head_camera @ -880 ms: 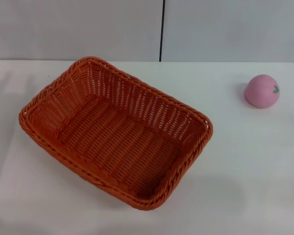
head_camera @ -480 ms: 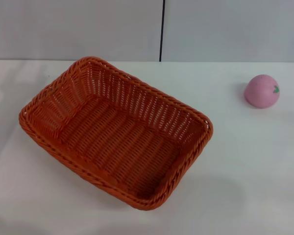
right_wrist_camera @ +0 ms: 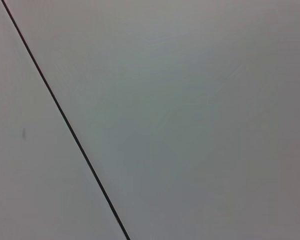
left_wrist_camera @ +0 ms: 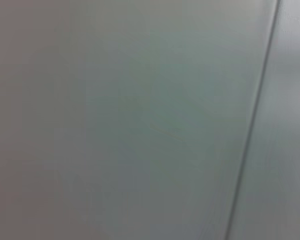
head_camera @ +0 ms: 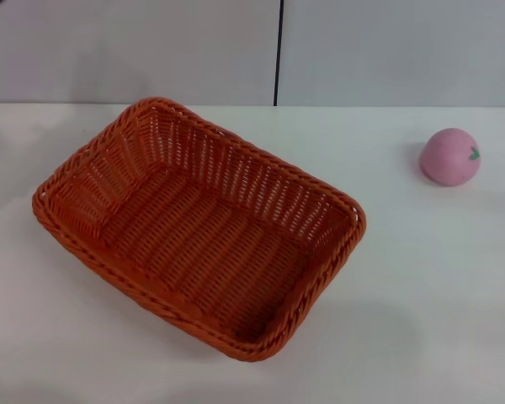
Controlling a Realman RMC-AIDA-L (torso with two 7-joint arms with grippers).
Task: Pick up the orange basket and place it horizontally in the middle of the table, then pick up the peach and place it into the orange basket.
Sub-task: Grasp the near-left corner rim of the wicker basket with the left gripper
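The orange basket point(head_camera: 198, 223) lies on the white table point(head_camera: 421, 286), left of centre in the head view, turned at a slant with one corner toward the back. It holds nothing. The pink peach point(head_camera: 449, 156) rests alone on the table at the far right, well apart from the basket, its green leaf mark facing right. Neither gripper shows in any view; both wrist views show only a plain grey wall with a dark seam.
A grey wall panel with a vertical dark seam point(head_camera: 279, 50) rises behind the table's back edge. White tabletop stretches between the basket and the peach and along the front right.
The basket and the peach have not moved. A faint shadow on the table's left side has shifted slightly, and a dark speck has appeared at the head view's top left corner.
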